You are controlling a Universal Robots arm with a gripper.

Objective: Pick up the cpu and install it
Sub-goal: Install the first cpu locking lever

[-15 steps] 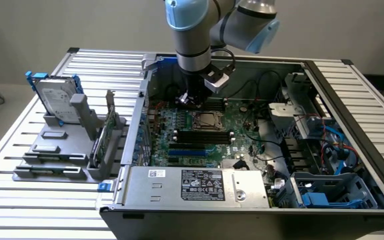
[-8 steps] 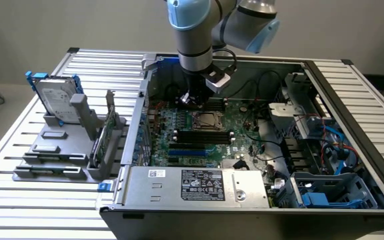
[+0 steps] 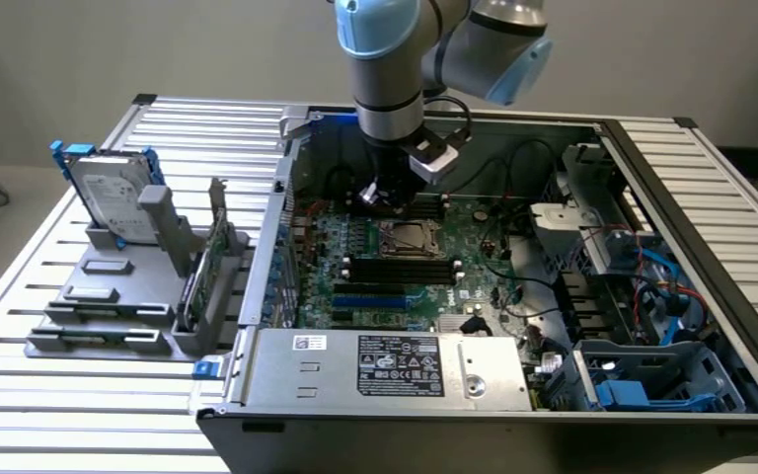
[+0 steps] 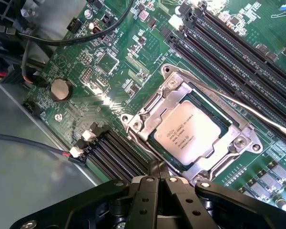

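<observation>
The cpu (image 4: 189, 134) sits seated in the socket (image 4: 193, 129) on the motherboard (image 4: 109, 71), its metal frame around it. The pincer (image 4: 158, 183) is closed tight, empty, just beside the socket.

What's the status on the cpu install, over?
Fingers shut, empty, beside the socket. Cpu seated in socket frame. Nothing in the way.

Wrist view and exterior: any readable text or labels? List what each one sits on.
None reads clearly.
cpu lid: several printed lines, too blurred.
Power supply label: white print and marks, too small.
White sticker beside it: too small.
Hard drive label: too small.
</observation>
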